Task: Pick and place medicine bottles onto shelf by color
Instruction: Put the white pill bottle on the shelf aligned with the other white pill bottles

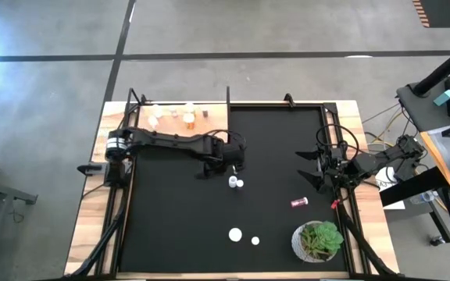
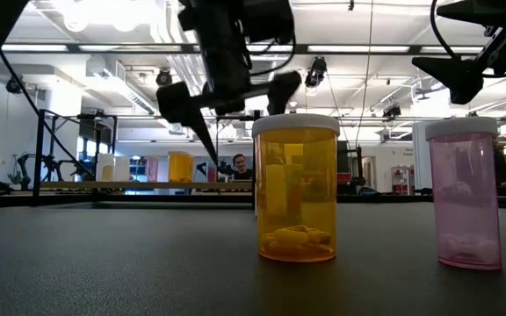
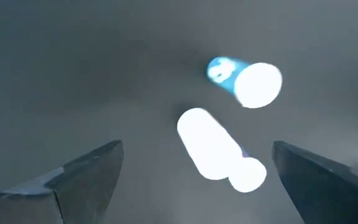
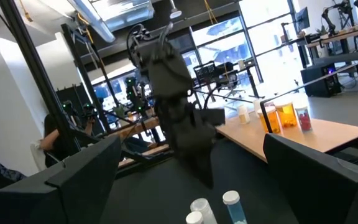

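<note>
Roughly half done by the look of it. Shelf (image 1: 180,115) at the far-left corner of the worktop (image 1: 92,218) already carrying several medicine bottles, white ones (image 1: 156,114) toward its left end, orange ones (image 1: 189,114) toward its right; exact count not readable from above. Left on the black mat (image 1: 272,156): three small white-capped bottles (image 1: 235,183), one of them blue, close together near the mat's centre, a dark red bottle (image 1: 299,202) lying on its side toward the right edge, and two more near the front edge, seen low down as an orange bottle (image 2: 295,188) and a pinkish bottle (image 2: 463,192), both upright with white caps. Potted plant (image 1: 319,240) at the front-right corner, not part of the job. Left end effector (image 1: 223,168) hovering just behind the central three, fingers spread wide, nothing between them; same three visible straight below in its wrist view, so likely lining up a descent on one of them. Right end effector (image 1: 312,170) parked over the mat's right edge, fingers also spread apart and empty, well clear of the red bottle. Remaining: at least six bottles to pick and sort onto the shelf by colour.
</note>
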